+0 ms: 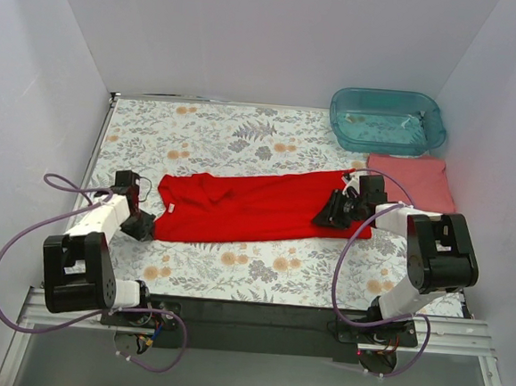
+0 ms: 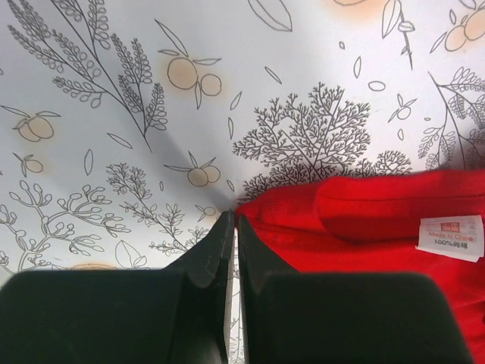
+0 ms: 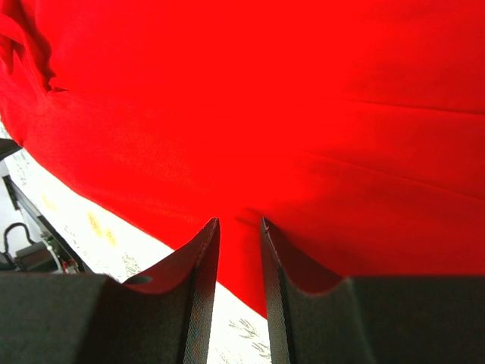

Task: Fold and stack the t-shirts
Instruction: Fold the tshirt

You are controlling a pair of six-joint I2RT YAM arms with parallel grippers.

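The red t-shirt (image 1: 248,208) lies as a long, partly folded band across the middle of the floral tablecloth (image 1: 244,138). My left gripper (image 1: 148,229) sits at its left end, its jaws shut just beside the shirt's corner. In the left wrist view the red t-shirt (image 2: 379,220) meets my left gripper's (image 2: 233,216) tips, and a white label (image 2: 451,236) shows. My right gripper (image 1: 327,218) is at the shirt's right end. In the right wrist view my right gripper (image 3: 239,221) is part open just inside the lower edge of the red t-shirt (image 3: 265,114). The salmon-pink t-shirt (image 1: 411,180) lies folded at the right.
A translucent teal tub (image 1: 387,120) stands at the back right, just behind the pink shirt. White walls close in the table on three sides. The tablecloth puckers slightly at my left fingertips (image 2: 223,227).
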